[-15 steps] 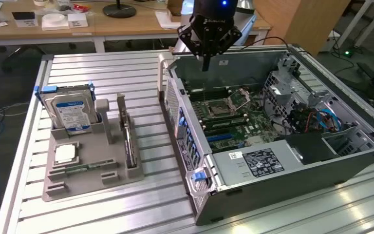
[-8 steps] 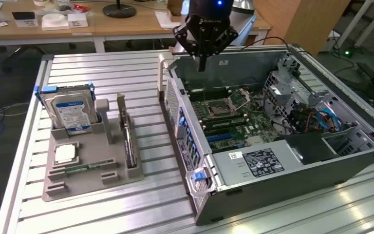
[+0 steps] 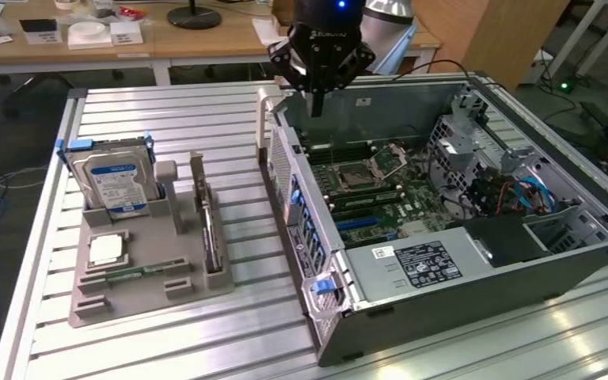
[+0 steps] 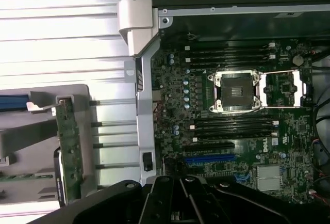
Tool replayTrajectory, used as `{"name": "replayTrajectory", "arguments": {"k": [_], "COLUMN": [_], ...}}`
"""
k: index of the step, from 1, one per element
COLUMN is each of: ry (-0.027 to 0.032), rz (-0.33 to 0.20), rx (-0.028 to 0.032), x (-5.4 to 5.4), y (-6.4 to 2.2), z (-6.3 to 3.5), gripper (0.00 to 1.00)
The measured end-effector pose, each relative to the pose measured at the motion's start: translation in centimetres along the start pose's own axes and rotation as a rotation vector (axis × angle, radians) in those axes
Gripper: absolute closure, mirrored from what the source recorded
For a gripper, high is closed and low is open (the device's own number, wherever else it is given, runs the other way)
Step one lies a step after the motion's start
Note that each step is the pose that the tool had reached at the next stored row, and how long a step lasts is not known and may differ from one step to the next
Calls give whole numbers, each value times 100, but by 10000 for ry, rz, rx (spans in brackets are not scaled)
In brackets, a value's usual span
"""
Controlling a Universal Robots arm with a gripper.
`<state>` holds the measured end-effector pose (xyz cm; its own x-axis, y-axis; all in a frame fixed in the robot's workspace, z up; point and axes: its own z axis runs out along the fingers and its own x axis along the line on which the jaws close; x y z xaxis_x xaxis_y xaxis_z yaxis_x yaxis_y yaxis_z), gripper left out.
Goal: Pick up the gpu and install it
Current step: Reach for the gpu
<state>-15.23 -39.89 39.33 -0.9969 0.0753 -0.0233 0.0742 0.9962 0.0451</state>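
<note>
The gpu (image 3: 211,234) stands on edge in a slot of the grey holder (image 3: 140,297) on the exterior view's left, a thin green board with a pale bracket end. In the wrist view the gpu (image 4: 69,149) shows edge-on, green, beside the case wall. My gripper (image 3: 316,107) hangs above the far part of the open computer case (image 3: 473,285), well apart from the gpu, over the motherboard (image 3: 373,186). It is shut with nothing between its fingers. In the wrist view the gripper (image 4: 180,185) sits near the blue expansion slot (image 4: 209,158).
In the grey holder also stand a silver hard drive (image 3: 119,180), a processor chip (image 3: 107,249) and a narrow memory stick (image 3: 140,273). The processor socket (image 4: 237,92) is open. Cables and a drive cage (image 3: 505,190) crowd the case's right side. Desks stand behind the slatted table (image 3: 177,119).
</note>
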Motion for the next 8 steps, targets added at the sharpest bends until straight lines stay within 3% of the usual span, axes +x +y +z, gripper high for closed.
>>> {"name": "replayTrajectory", "arguments": {"k": [8], "ry": [0], "rz": [1], "rx": [-1], "x": [253], "y": [-19], "z": [-6], "gripper": [89]}}
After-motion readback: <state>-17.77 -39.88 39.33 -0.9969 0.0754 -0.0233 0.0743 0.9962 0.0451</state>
